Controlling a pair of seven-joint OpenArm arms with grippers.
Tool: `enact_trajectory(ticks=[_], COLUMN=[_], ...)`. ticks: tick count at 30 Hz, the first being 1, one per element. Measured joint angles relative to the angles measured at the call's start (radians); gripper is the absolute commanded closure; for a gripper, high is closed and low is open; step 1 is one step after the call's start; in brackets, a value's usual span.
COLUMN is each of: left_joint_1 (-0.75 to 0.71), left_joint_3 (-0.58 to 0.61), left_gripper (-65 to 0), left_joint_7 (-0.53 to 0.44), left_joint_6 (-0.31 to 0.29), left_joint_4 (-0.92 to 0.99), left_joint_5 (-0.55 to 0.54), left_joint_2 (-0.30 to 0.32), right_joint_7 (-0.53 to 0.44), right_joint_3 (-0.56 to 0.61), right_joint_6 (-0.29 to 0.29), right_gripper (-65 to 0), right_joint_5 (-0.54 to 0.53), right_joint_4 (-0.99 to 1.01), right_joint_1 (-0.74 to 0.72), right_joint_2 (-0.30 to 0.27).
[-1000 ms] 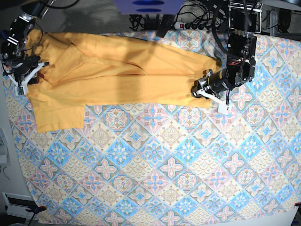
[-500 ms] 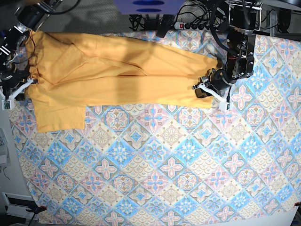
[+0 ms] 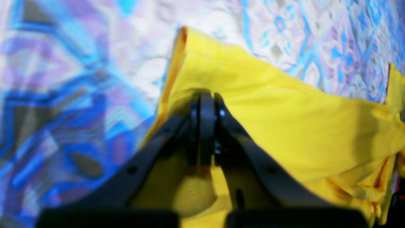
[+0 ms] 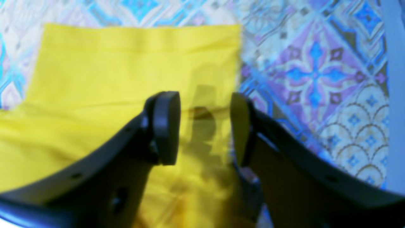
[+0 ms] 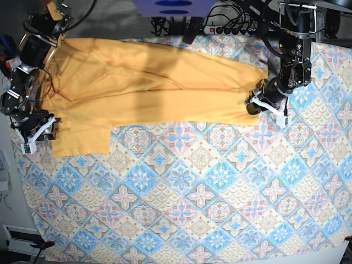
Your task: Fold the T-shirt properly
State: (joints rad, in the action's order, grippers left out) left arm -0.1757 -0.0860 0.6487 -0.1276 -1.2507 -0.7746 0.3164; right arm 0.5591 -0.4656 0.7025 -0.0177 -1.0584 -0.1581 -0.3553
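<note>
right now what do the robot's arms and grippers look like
Both arms are black, built of chunky jointed segments with black cables looped along them. The left gripper and right gripper carry white finger brackets in the base view. Up close, the fingers are dark curved prongs ending in flat, rounded black pads.

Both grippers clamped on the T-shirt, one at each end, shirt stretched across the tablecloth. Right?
Not quite. Only the left gripper is shut on the T-shirt. The right gripper stands open above the fabric, holding nothing, as the right wrist view shows. The shirt does lie stretched across the tablecloth.
</note>
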Motion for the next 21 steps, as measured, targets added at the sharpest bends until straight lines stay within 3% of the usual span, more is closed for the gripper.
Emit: enact_trajectory(ticks=[11,21], left_joint_1=[-0.048,-0.102], left_joint_3=[-0.015,-0.11], left_gripper=[-1.7,-1.7], left_joint_7=[-0.029,-0.029], left_joint_6=[-0.002,-0.003], left_joint_4=[-0.001,-0.002], left_joint_5=[-0.008,-0.008], left_joint_2=[0.065,0.081], right_joint_7=[-0.062,-0.071], right_joint_3=[0.174,0.284], right_joint_6=[-0.004,-0.003], right_gripper=[-28.1,-28.1], right_joint_5=[-0.003,0.002], right_joint_4=[0.142,0.212], right_joint_1=[-0.078,-0.137], right_joint_2=[-0.023,-0.022])
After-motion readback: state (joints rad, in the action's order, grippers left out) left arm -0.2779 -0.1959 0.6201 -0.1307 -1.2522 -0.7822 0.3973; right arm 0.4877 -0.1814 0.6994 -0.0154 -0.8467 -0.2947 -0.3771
